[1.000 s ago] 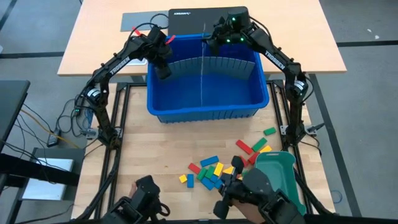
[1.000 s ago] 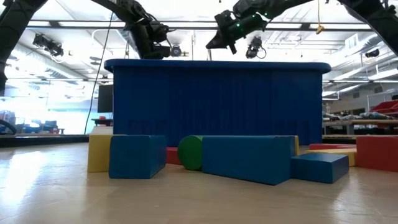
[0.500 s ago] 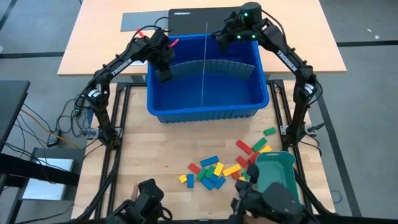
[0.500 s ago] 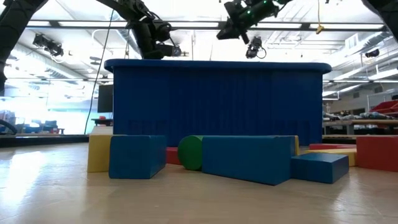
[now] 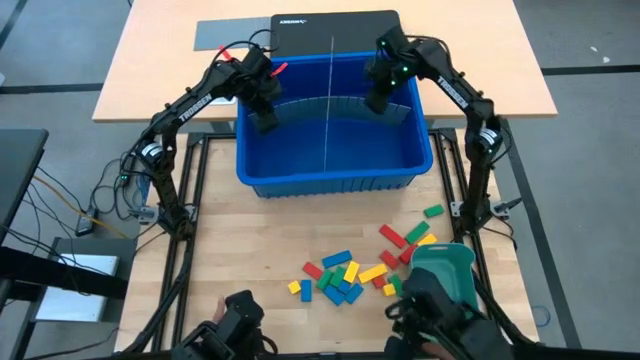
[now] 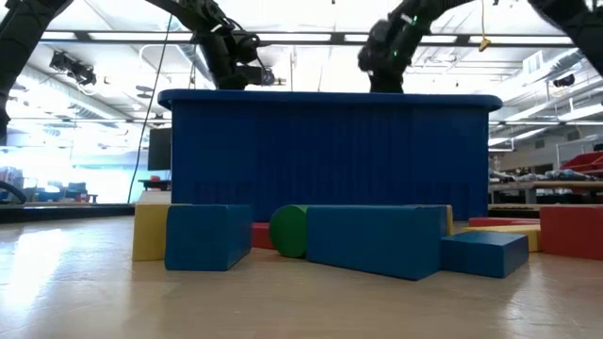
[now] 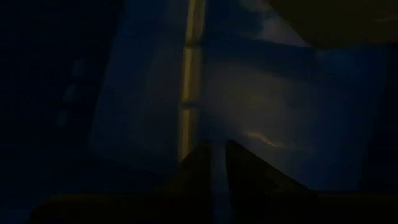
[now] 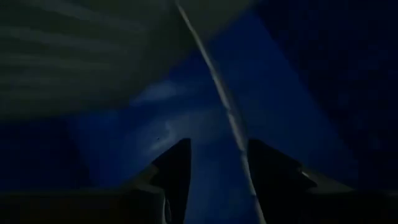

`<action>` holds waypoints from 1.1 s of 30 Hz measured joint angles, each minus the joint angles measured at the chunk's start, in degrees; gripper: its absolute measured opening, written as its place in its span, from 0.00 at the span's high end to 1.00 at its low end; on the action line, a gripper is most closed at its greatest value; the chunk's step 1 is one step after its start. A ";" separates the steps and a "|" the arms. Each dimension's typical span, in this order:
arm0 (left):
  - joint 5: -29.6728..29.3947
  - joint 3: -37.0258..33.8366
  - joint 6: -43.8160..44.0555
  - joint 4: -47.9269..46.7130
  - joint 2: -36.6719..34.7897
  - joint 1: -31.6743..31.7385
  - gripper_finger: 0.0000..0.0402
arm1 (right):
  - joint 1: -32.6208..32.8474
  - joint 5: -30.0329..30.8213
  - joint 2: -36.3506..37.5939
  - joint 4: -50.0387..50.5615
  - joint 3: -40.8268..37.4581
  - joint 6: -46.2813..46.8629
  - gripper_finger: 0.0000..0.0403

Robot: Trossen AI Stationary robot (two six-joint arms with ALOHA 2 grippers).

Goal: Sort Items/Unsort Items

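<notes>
The items, small red, yellow, green and blue blocks point(image 5: 345, 272), lie loose on the table in front of a blue bin point(image 5: 330, 183); none is in the bin. A grey slotted divider sheet point(image 5: 300, 103) curves across the bin's far part, crossed by a thin upright divider point(image 5: 329, 130). My left gripper point(image 5: 263, 118) points down at the sheet's left end, its fingers point(image 7: 200, 163) a narrow gap apart. My right gripper point(image 5: 377, 102) is open and points down over the sheet's right part; in its wrist view the sheet's edge point(image 8: 211, 87) runs between the fingers. My left gripper is at the left end of the divider sheet; the dark wrist view does not show whether its fingers touch the sheet. My right gripper stands astride the sheet's edge; one finger point(image 8: 267, 168) is close to that edge, and I cannot tell whether it touches.
A teal tray point(image 5: 445, 272) sits at the table's near right beside the blocks. A green block point(image 5: 433, 211) lies apart toward the right edge. A flat black object point(image 5: 335, 25) rests on the light table behind the bin. Dark shapes point(image 5: 440, 320) show at the near edge.
My right gripper has gone from above the bin's far rim, near the upright divider, toward the right and near side and down into the bin. It has tipped from nearly level to pointing steeply down. The dark shape at the near right edge has drawn back from the blocks.
</notes>
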State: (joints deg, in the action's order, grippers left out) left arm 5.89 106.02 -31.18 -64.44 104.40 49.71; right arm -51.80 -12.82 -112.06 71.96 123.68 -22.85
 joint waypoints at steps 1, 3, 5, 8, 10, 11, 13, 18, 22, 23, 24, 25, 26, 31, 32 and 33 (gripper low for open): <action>0.31 0.00 0.00 -0.35 0.00 -0.02 0.85 | -0.33 0.72 -1.01 0.69 0.02 -0.58 0.60; 1.36 0.00 0.02 -1.00 0.00 -0.06 0.85 | -0.85 2.97 -2.85 0.98 0.02 -1.24 0.60; 1.68 0.00 0.25 -1.65 0.00 -0.05 0.84 | -1.22 4.59 -4.22 1.02 0.02 -1.40 0.60; 1.71 0.00 1.73 -2.21 0.00 0.01 0.84 | -1.45 4.91 -5.87 1.58 0.02 -1.42 0.62; 1.54 0.00 2.05 -2.34 0.00 0.01 0.83 | -1.43 4.43 -6.77 1.69 0.02 -1.42 0.63; 1.29 -0.09 2.30 -2.26 -0.02 0.00 0.83 | -1.41 4.12 -6.99 1.73 0.02 -1.42 0.64; 1.24 -0.36 2.88 -2.37 0.03 0.00 0.83 | -1.07 3.47 -7.20 1.79 0.04 -1.64 0.67; -3.51 -0.49 3.36 -2.45 1.70 -0.13 0.84 | -0.10 2.95 -7.60 1.79 0.07 -4.55 0.83; -5.17 -0.50 3.36 -2.93 2.14 -0.66 0.93 | 0.03 3.29 -7.57 2.55 0.11 -6.12 0.97; -5.17 -0.50 3.34 -2.96 2.14 -0.89 0.96 | 0.03 3.14 -7.57 3.06 0.13 -6.24 0.97; -5.17 -0.50 3.34 -3.02 2.16 -1.15 0.98 | 0.05 3.02 -7.56 3.70 0.13 -6.36 0.97; -5.17 -0.50 3.31 -3.15 2.16 -1.42 0.98 | 0.08 2.93 -7.41 4.25 0.13 -6.47 0.97; -5.17 -0.50 3.12 -3.61 2.16 -1.60 0.98 | 0.08 2.89 -7.20 4.62 0.13 -6.97 0.98; -4.83 1.24 0.98 -8.03 2.14 -2.68 0.99 | 0.32 0.54 -5.02 7.36 0.00 -8.50 0.99; -4.63 1.81 0.17 -9.13 2.12 -2.90 0.99 | 0.32 -0.41 -4.51 7.94 0.00 -9.04 0.99; -4.47 2.42 -0.05 -10.19 2.12 -3.06 0.99 | 0.36 -1.04 -4.14 8.58 0.00 -9.34 0.99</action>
State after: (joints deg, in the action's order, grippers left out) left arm 1.41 108.43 -31.22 -74.63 106.52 46.65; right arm -51.44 -13.86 -116.20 80.55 123.68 -32.19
